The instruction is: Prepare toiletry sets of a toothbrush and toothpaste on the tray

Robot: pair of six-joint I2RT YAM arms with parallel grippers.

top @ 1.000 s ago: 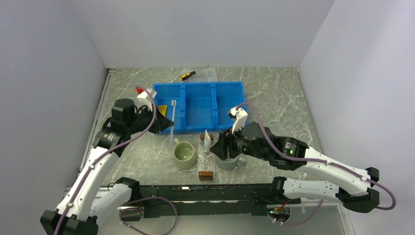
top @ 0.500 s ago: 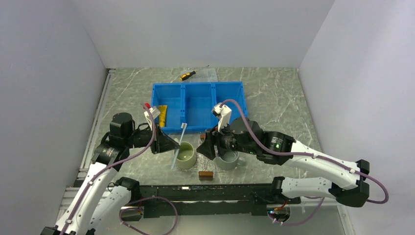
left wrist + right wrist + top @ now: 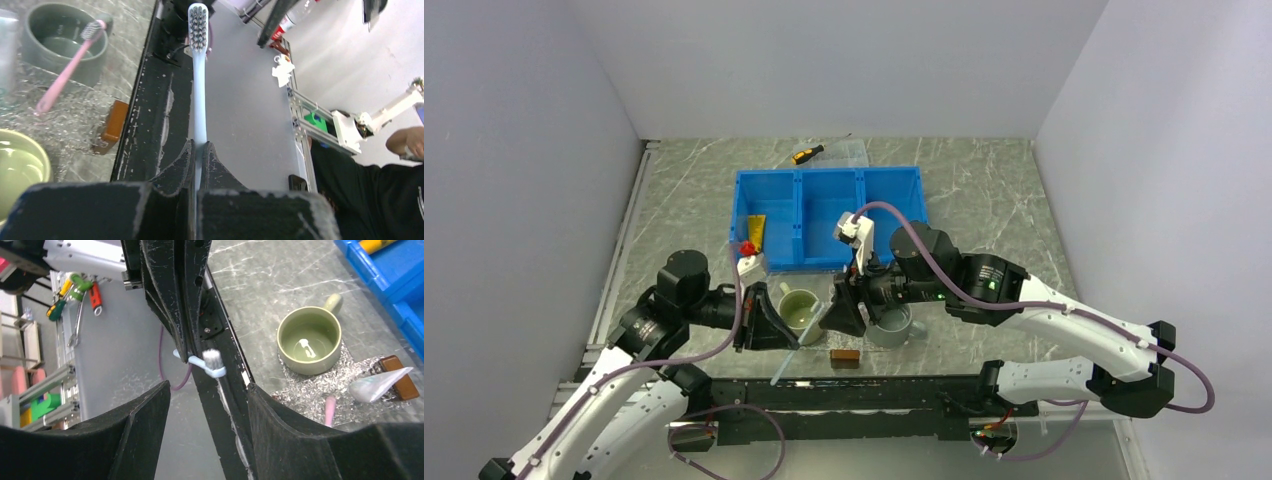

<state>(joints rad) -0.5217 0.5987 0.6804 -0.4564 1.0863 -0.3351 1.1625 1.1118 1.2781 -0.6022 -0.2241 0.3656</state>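
Note:
My left gripper (image 3: 786, 335) is shut on the handle of a pale blue toothbrush (image 3: 199, 90), whose bristle head (image 3: 212, 362) points toward the right gripper. The clear tray (image 3: 310, 390) with brown block handles (image 3: 845, 356) lies between two mugs. A pale toothpaste (image 3: 377, 385) tube lies on it by one handle. A pink toothbrush (image 3: 65, 70) leans in the grey mug (image 3: 65, 45). My right gripper (image 3: 832, 322) hangs open over the tray, facing the left gripper, with the blue toothbrush's head at its fingertips (image 3: 285, 435).
A green mug (image 3: 799, 310) stands left of the tray and the grey mug (image 3: 892, 325) right of it. Behind them is the blue three-compartment bin (image 3: 829, 215) with a yellow tube (image 3: 754, 232). A yellow-and-black screwdriver (image 3: 807, 154) lies at the back.
My left gripper carried the blue toothbrush to the near edge beside the green mug. The right gripper moved left over the tray.

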